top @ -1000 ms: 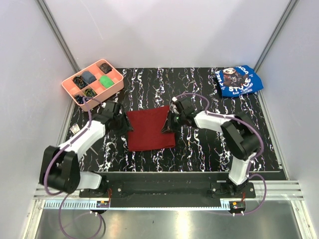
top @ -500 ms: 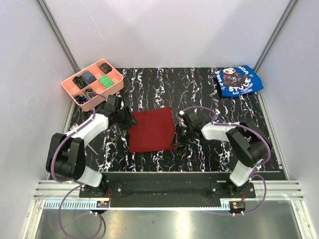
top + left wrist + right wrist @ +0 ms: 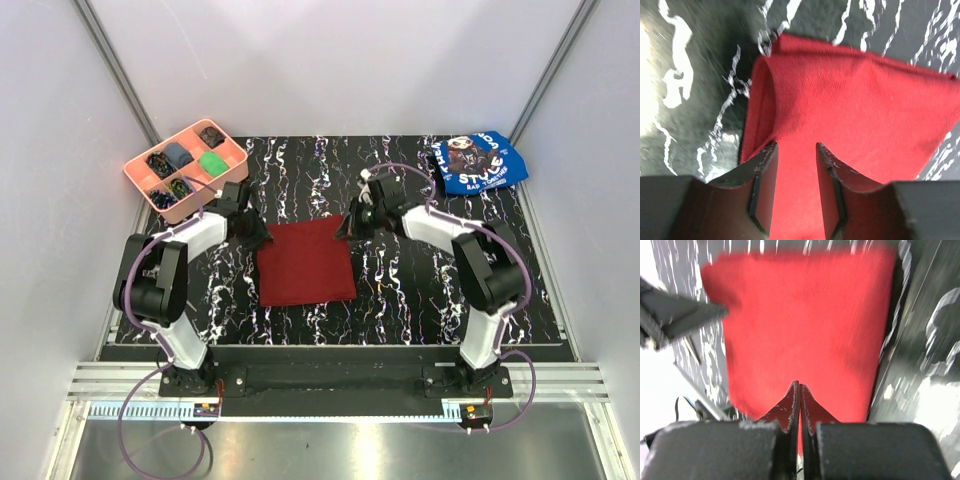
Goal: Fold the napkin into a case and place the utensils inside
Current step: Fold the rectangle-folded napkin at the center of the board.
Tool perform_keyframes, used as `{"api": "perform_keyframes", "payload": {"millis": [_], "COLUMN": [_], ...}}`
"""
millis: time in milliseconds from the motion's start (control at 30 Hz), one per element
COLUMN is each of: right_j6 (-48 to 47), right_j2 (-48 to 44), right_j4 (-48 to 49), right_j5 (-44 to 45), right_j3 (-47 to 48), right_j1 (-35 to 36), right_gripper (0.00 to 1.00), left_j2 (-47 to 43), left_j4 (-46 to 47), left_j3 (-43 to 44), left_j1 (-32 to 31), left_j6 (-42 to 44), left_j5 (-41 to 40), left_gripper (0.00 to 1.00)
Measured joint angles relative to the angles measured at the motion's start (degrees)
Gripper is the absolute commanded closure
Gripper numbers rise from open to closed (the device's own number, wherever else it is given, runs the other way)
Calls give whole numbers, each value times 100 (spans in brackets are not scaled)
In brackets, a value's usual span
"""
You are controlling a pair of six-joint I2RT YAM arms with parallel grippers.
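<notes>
Napkin (image 3: 305,265): a dark red cloth lying flat near the middle of the tabletop (image 3: 420,300). Its outline is roughly square and sits slightly askew.
Napkin edge, left wrist view: along one side the cloth shows two layers, one lapping over the other.
Case: no narrow strip has been formed, and the cloth lies as one broad panel.
Left fingers (image 3: 762,195): at the napkin's far left corner and low over the cloth. They stand a narrow gap apart, and red fabric shows in that gap. Whether they touch the cloth cannot be told.
Right fingers (image 3: 788,412): at the napkin's far right corner, pressed together to a single point at the cloth's edge. Whether any fabric is pinched between them cannot be told.
Arms: each reaches inward from its own side, so the two wrists flank the napkin's far edge.
Tabletop: black with white marble veining, and it shows on all sides of the napkin.
Pink compartment tray (image 3: 140,185): at the far left corner, just beyond the left arm, with small dark and green items in its cells.
Blue printed cloth (image 3: 480,163): at the far right corner, crumpled and well apart from the napkin.
</notes>
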Motion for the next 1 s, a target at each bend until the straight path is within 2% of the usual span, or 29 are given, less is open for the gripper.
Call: {"api": "perform_keyframes", "payload": {"millis": [367,700,1000], "right_j6": [-184,-466,-597], "right_j2": [1751,2376,2422], "right_j4": [-168,-404,-678], "right_j5": [-442,-765,-863], "right_j3": [1532,2282,2496], "right_j1": [-525,-831,-839], "right_gripper": [100,100,100], "left_j2": [439,678,678], "left_j4": [144,374,358], "left_j3": [420,468,669], "left_j1": [50,61,107], "left_j6": [79,293,367], "left_j5": [-293,-444,-448], "left_gripper": [65,62,61]}}
